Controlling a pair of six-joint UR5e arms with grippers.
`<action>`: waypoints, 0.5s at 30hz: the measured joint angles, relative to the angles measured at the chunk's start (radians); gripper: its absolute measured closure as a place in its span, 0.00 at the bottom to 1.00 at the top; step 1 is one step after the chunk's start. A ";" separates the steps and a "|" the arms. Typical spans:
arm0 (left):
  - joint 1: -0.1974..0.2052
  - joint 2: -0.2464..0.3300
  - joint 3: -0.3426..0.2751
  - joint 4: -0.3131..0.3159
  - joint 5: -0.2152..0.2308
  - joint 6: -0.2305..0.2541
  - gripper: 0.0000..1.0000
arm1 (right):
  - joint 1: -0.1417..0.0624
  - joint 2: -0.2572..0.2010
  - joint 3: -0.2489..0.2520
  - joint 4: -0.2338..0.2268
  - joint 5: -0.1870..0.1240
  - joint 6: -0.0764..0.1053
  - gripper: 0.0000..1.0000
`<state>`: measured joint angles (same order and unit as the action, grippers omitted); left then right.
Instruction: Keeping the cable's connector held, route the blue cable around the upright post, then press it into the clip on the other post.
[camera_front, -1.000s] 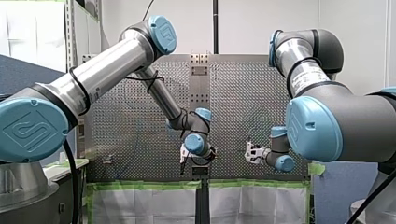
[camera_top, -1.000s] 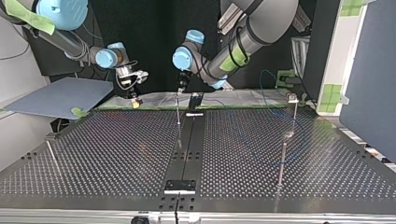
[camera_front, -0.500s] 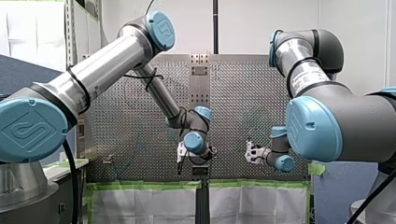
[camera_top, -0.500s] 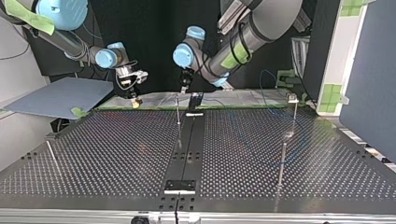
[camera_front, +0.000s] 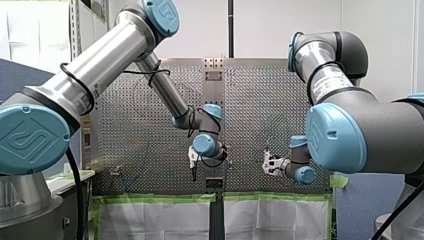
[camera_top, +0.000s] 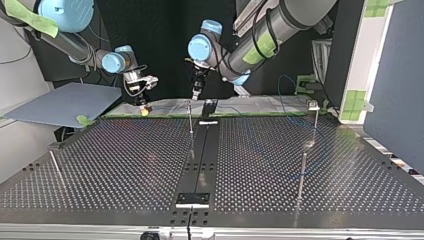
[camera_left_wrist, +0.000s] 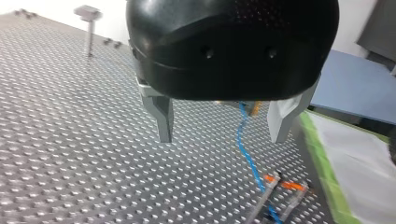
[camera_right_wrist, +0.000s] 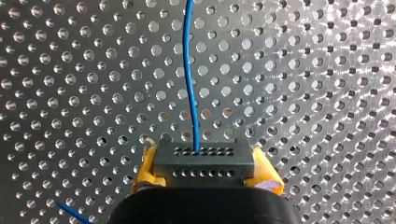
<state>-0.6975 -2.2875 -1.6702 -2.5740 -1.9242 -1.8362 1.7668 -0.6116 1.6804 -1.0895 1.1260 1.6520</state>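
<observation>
My right gripper (camera_right_wrist: 205, 168) is shut on the grey connector (camera_right_wrist: 201, 157), which sits between its yellow pads (camera_right_wrist: 145, 164). The blue cable (camera_right_wrist: 189, 70) leaves the connector and runs ahead over the perforated plate. My left gripper (camera_left_wrist: 222, 133) stands open, its metal fingers (camera_left_wrist: 163, 119) wide apart with nothing between them. The blue cable (camera_left_wrist: 246, 154) lies on the plate beyond its fingertips. In the top view my left gripper (camera_top: 196, 92) hangs just above a thin upright post (camera_top: 190, 117). My right gripper (camera_top: 143, 102) is further to that view's left. A capped post (camera_top: 314, 112) stands at that view's right.
More thin posts stand at the top view's left (camera_top: 55, 165) and right front (camera_top: 301, 172). A black rail (camera_top: 200, 155) runs down the table's middle. Green tape edges the table's back (camera_top: 150, 116). A blue board (camera_top: 65, 102) lies beside my right arm.
My left arm has lifted, carrying its open gripper up and slightly towards the front view's left. My right arm and the connector have stayed where they were.
</observation>
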 joint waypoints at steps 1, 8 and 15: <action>-0.001 0.008 -0.008 0.006 0.000 -0.008 0.00 | 0.000 0.000 0.000 0.000 0.002 0.000 1.00; -0.011 0.063 -0.063 -0.012 -0.014 -0.062 0.00 | -0.005 0.000 0.000 0.008 0.043 -0.004 1.00; -0.020 0.121 -0.121 -0.061 -0.053 -0.080 0.00 | -0.006 0.000 0.001 0.026 0.104 -0.024 1.00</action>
<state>-0.7176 -2.1665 -1.7911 -2.6346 -1.9769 -1.9165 1.7606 -0.6116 1.6816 -1.0630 1.2300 1.6283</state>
